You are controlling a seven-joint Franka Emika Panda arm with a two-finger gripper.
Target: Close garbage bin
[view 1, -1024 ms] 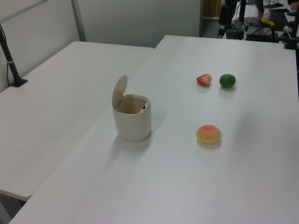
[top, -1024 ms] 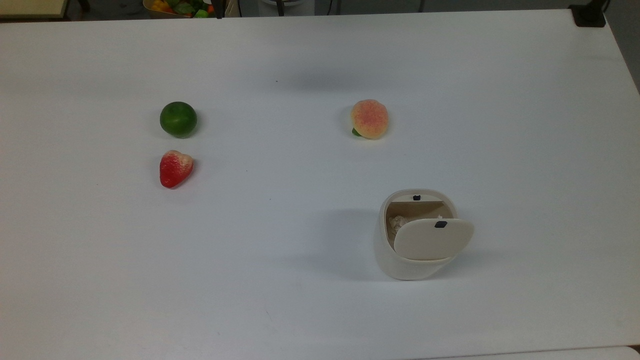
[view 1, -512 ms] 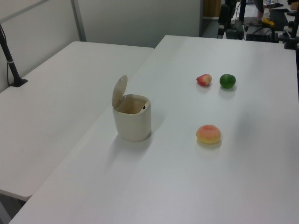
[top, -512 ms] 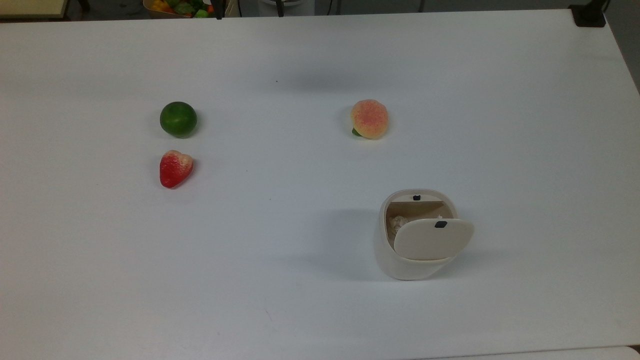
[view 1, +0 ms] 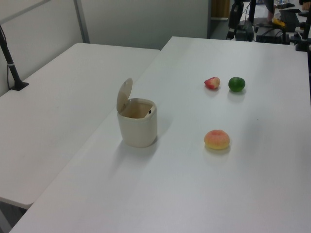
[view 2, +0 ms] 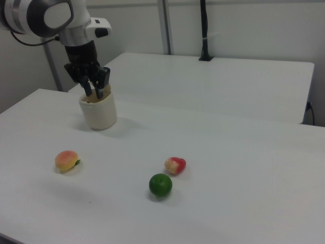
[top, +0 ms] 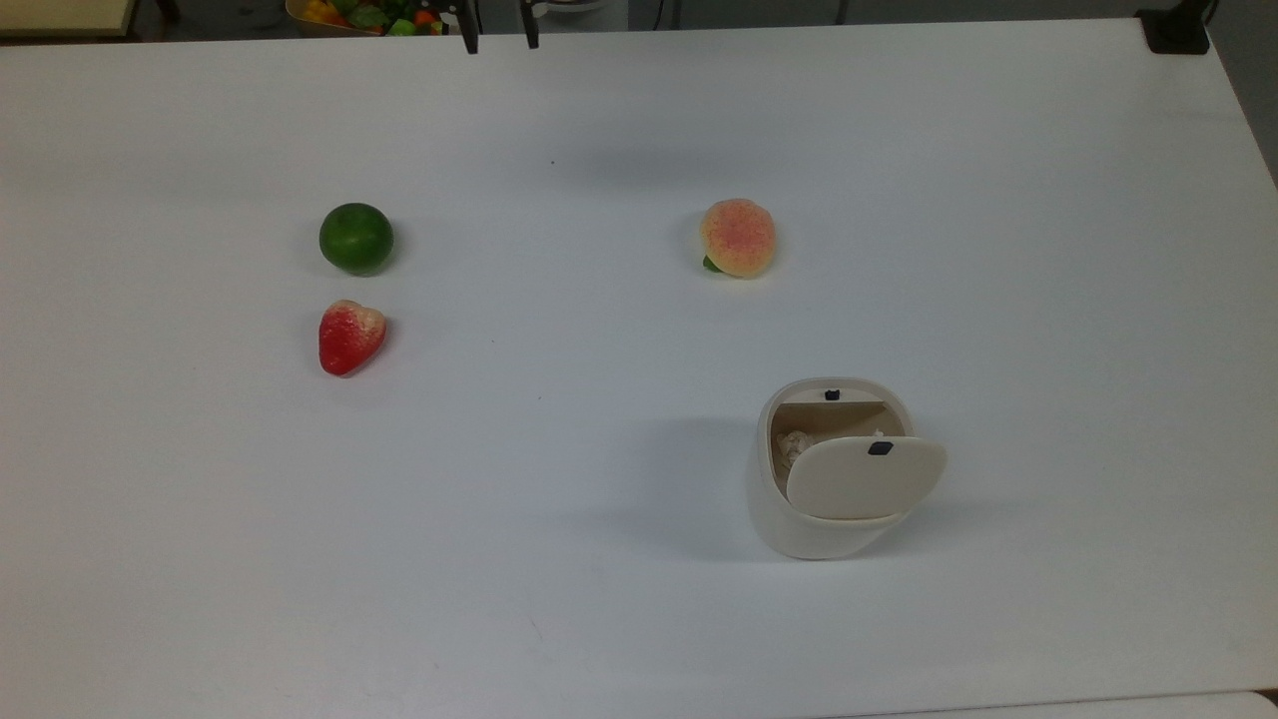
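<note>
Fingers (view 2: 94, 86) parted, holding nothing | gripper (top: 496, 38) at top view's upper edge, well apart from bin | bin (top: 814, 499) upright on table (top: 599, 599), lid (top: 865, 477) raised | peach (top: 738, 237), strawberry (top: 349, 337), lime (top: 355, 238) scattered beyond

White table (top: 599, 599), second white table (view 1: 53, 111) alongside, pale wall (view 1: 146, 22)

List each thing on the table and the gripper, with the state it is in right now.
garbage bin: upright on the table, lid raised, interior exposed, something pale inside.
gripper: open, holding nothing.
peach: lying loose on the table.
strawberry: lying on its side.
lime: resting beside the strawberry, apart from it.
</note>
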